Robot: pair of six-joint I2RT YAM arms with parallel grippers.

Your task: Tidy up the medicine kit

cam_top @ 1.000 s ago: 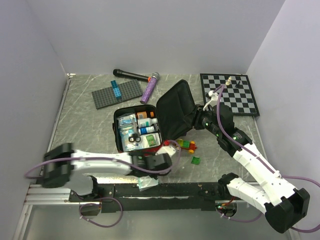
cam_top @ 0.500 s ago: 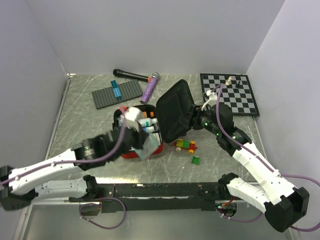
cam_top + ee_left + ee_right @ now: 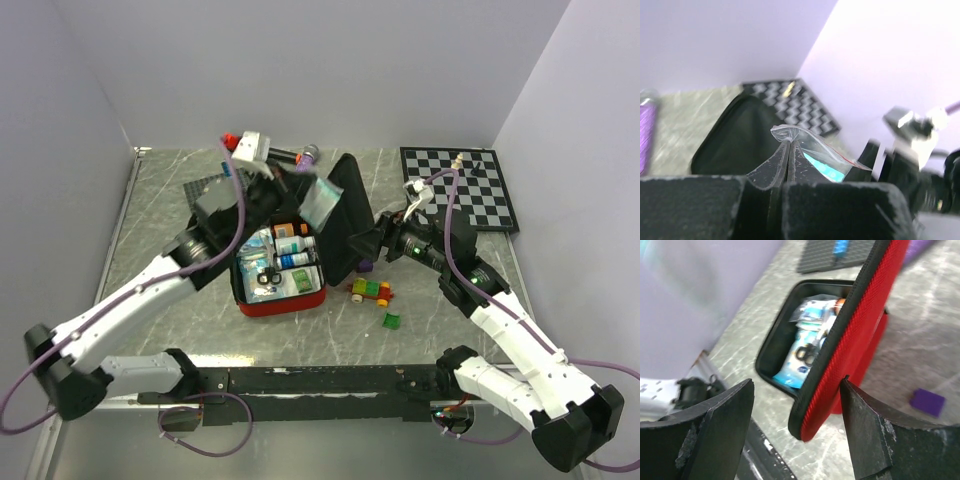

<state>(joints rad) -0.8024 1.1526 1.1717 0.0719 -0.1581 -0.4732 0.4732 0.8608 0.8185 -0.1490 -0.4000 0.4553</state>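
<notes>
Only wrist-close: medicine kit lid [image 3: 860, 325] between right gripper [image 3: 797, 383]

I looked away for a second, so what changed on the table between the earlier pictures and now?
The left hand, shut on a clear bag, swung from the near edge up and across the medicine kit. The right hand opened around the lid, which tipped more upright, uncovering a purple block. The chessboard and toy blocks stayed put.

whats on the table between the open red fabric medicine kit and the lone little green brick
A small toy of red, yellow and green blocks lies between the red fabric medicine kit and the green brick, seen in the top view.
</notes>
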